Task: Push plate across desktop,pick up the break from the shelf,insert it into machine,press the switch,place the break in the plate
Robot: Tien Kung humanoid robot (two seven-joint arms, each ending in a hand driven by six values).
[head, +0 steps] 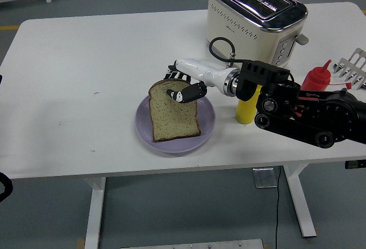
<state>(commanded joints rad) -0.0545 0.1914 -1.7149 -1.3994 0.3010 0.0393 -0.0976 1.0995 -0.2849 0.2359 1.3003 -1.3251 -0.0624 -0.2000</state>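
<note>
Partly we hide the bread (173, 116) on the purple plate (207, 124), our right hand (186, 86) clamped on its top edge.

1. Toaster (254, 17): a small dark mark sits on the cream front wall below the rows of dots. It looks like a brand name, but it is too small and blurred to read.
2. Toaster end panel: a column of round buttons faces right. Any signs on them are too small to make out.
3. Red bottle (318, 78): no label can be read.
4. Yellow bottle (248, 108): no print shows on it.
5. Nothing else on the table (86, 60) carries text, numbers or signs that can be read.
</note>
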